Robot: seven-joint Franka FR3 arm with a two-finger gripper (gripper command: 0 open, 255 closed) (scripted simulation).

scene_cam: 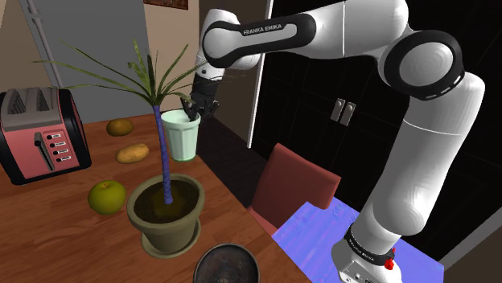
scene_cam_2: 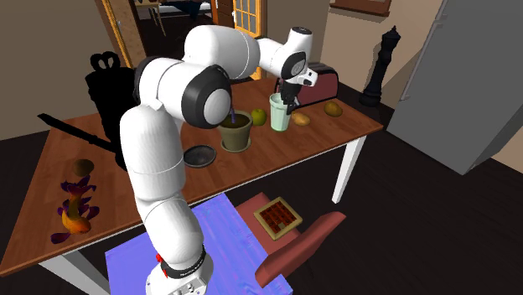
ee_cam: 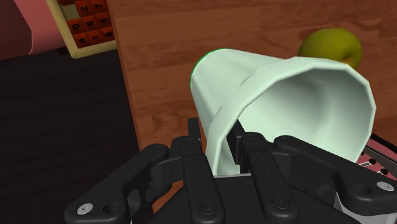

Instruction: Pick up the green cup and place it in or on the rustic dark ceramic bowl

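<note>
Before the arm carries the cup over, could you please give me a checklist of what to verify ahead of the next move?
1. Grip: ok. The gripper clasps the green cup by its rim wall, one finger inside and one outside.
2. Cup lifted clear of the table: cannot tell. Its base looks level with the tabletop.
3. Cup upright: ok.
4. Dark bowl ready to receive: ok. Nothing lies in it.
5. Route to the bowl: not ok. The potted plant stands between cup and bowl, and its leaves spread close to the gripper.
</note>
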